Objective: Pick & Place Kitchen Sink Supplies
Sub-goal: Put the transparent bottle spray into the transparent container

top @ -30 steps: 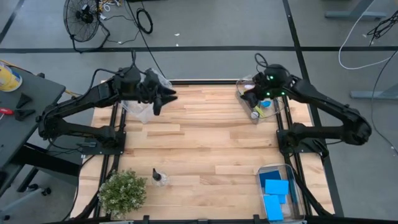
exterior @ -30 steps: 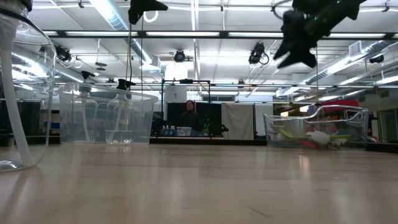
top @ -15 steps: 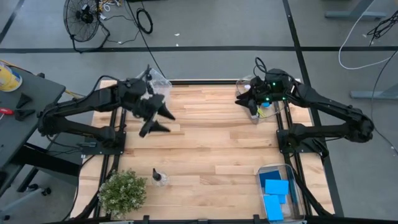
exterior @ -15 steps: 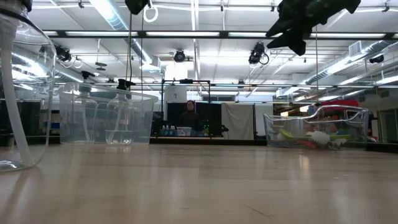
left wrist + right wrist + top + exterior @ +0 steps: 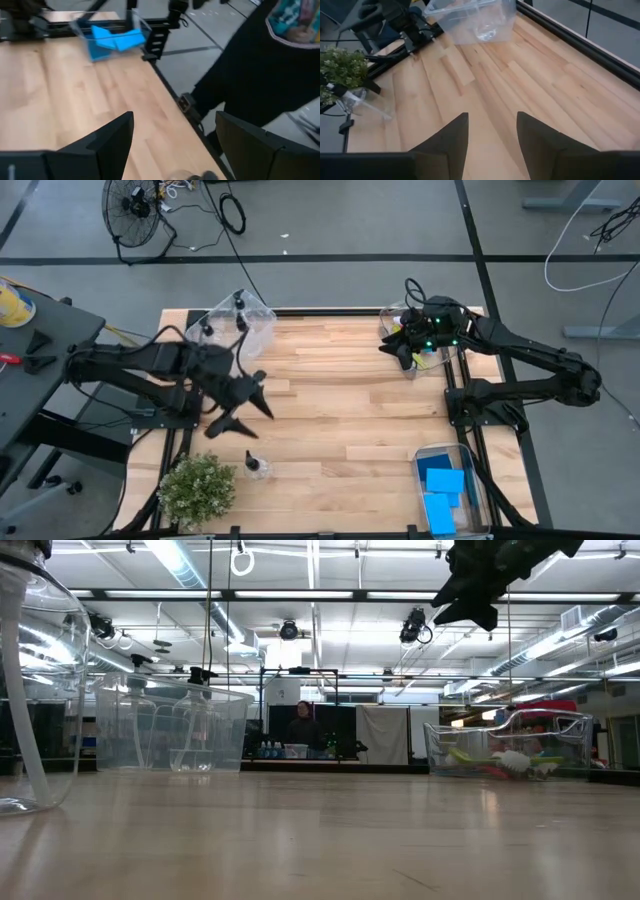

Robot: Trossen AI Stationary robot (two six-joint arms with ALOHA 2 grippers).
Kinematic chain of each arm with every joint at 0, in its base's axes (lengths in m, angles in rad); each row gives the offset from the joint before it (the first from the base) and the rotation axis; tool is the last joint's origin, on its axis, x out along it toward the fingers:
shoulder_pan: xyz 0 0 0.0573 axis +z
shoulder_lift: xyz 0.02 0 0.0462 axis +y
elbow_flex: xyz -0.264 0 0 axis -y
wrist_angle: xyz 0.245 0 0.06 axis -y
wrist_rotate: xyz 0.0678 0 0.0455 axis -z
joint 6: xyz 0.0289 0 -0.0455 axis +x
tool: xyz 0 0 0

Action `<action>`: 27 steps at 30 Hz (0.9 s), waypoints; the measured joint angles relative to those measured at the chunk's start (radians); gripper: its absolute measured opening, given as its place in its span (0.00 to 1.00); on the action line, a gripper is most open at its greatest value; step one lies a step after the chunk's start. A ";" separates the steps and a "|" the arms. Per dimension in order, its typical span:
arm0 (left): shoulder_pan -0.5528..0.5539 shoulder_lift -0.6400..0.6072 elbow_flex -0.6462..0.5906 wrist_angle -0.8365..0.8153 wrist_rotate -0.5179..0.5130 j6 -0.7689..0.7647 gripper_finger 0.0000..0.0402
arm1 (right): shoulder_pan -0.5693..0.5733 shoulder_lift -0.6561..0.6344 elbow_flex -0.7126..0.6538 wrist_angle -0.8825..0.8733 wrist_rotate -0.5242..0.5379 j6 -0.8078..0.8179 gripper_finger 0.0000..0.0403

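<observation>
A small clear bottle with a black top (image 5: 256,467) stands on the wood near the table's near-left edge, beside the potted plant (image 5: 198,488). My left gripper (image 5: 240,420) hangs open above the table just far of that bottle, with nothing between its fingers (image 5: 175,145). More black-topped bottles stand in the clear bin (image 5: 240,325) at the far left. Brushes lie in the clear bin (image 5: 422,348) at the far right. My right gripper (image 5: 403,345) hovers open and empty at that bin's left side (image 5: 492,135), high in the low view (image 5: 478,585). Blue sponges (image 5: 445,485) lie in the near-right bin.
The middle of the wooden table (image 5: 340,410) is bare boards. Black frame rails (image 5: 470,395) run along both sides of the table. A person in dark clothing (image 5: 260,65) stands beyond the table's near edge, in the left wrist view.
My left gripper has swung from over the far-left bottle bin toward the table's near edge, turning as it went, and has opened. It now hangs close to the lone bottle by the plant. My right gripper has shifted a little beside the brush bin.
</observation>
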 joint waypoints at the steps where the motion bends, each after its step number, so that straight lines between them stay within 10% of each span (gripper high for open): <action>1: -0.024 0.000 0.000 0.000 -0.015 -0.001 0.71 | 0.000 0.000 0.000 -0.001 -0.001 -0.005 0.41; 27: -0.419 0.133 0.018 -0.162 -0.313 0.314 0.71 | 0.001 0.000 0.000 -0.046 0.004 -0.007 0.41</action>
